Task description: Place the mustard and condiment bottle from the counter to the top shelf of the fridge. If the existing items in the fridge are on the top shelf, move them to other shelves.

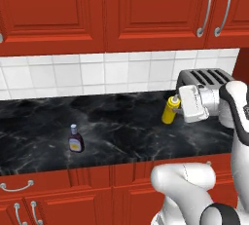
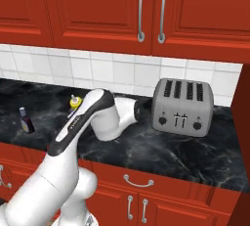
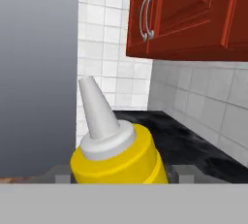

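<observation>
The mustard (image 1: pixel 169 112), a yellow squeeze bottle with a pale pointed cap, is on the black marble counter (image 1: pixel 121 121) just left of the toaster, leaning slightly. My gripper (image 1: pixel 181 108) reaches it from the right. In the hand view the mustard (image 3: pixel 116 155) sits between the two fingertips (image 3: pixel 60 173), which press close to its sides. The mustard's cap (image 2: pixel 74 102) peeks over my arm. The dark condiment bottle (image 1: pixel 76 141) stands upright and untouched further left, near the counter's front edge (image 2: pixel 26 121). The fridge's top shelf and the existing items are out of view.
A silver four-slot toaster (image 2: pixel 183 106) stands on the counter right behind my hand. Red upper cabinets (image 1: pixel 146 9) hang above a white tiled backsplash. A tall flat grey surface (image 3: pixel 38 72) rises at the counter's far end; I cannot tell whether it is the fridge.
</observation>
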